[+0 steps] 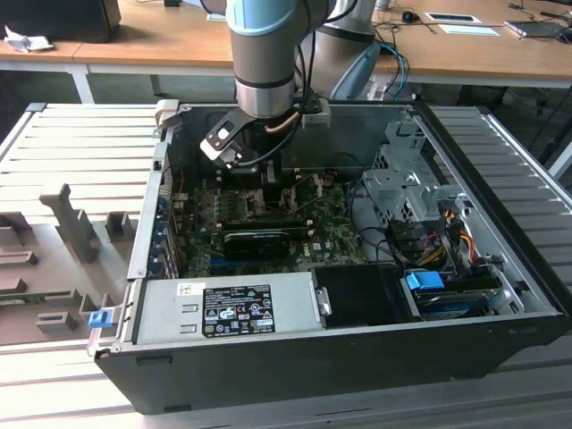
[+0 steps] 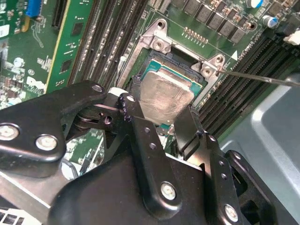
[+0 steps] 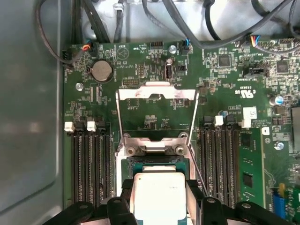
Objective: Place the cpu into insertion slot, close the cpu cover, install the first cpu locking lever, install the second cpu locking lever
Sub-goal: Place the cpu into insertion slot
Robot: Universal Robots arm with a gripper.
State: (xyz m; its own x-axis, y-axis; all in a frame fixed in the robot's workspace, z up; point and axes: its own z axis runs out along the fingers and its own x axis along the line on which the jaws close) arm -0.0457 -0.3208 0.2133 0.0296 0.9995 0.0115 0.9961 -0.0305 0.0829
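End effector clamped on cpu by opposite edges, held at socket, 12 o'clock of black card in exterior view. cpu cover flipped open. Chip judged light, stiff, fragile underneath, so edges only.

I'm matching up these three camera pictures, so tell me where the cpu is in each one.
Exterior view: hidden under the arm, which reaches down over the motherboard.
Second wrist view: the cpu, silver top up, sits between the jaws at the socket.
First wrist view: the cpu sits between the jaws, beside the open cpu cover.
Shared landmark: the black memory slots flanking the socket, in both wrist views.
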